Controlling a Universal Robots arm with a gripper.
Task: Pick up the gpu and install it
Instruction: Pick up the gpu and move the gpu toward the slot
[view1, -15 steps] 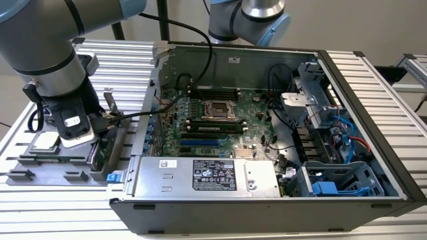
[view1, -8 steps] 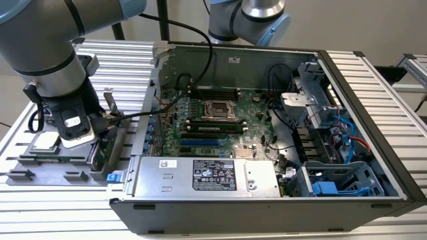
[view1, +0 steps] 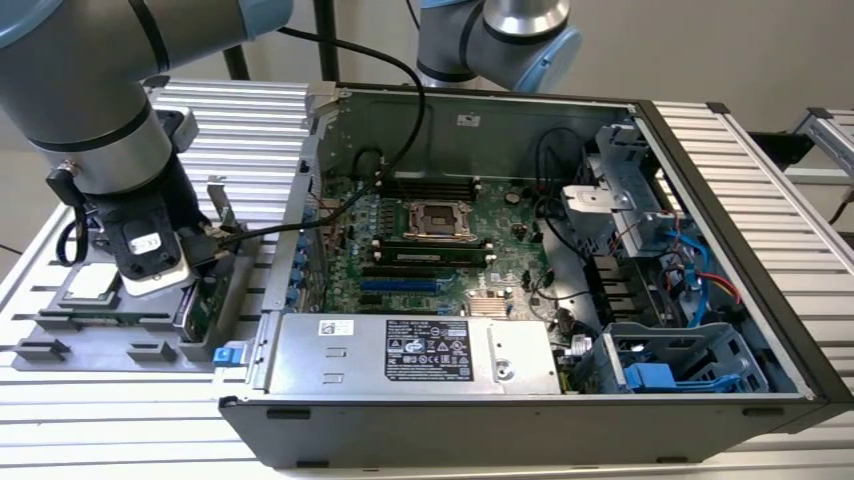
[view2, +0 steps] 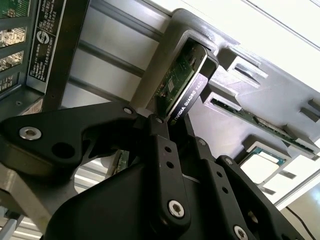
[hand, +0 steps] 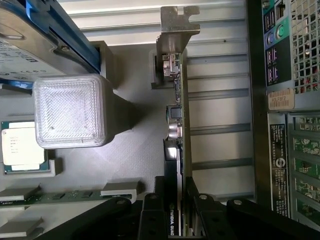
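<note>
The gpu (view1: 204, 300) stands on its long edge in a slot of the grey holder tray (view1: 80, 335), at the exterior view's left beside the open computer case (view1: 534, 400). Its silver end bracket (hand: 177, 25) points away from the arm, and its green board edge and black shroud (view2: 185, 85) show in both wrist views. My gripper (hand: 178, 200) is down over the card's middle. The black fingers (view2: 160, 145) press against both faces of the gpu (hand: 178, 125), shut on it. The card still sits in its slot.
The tray also holds a square silver CPU chip (hand: 22, 145), a memory stick (hand: 60, 197) and a hard drive in a blue frame (hand: 30, 40). Inside the case the motherboard (view1: 427, 240) lies exposed, with a power supply (view1: 414, 350) at the front and cables (view1: 694, 270) on the right.
</note>
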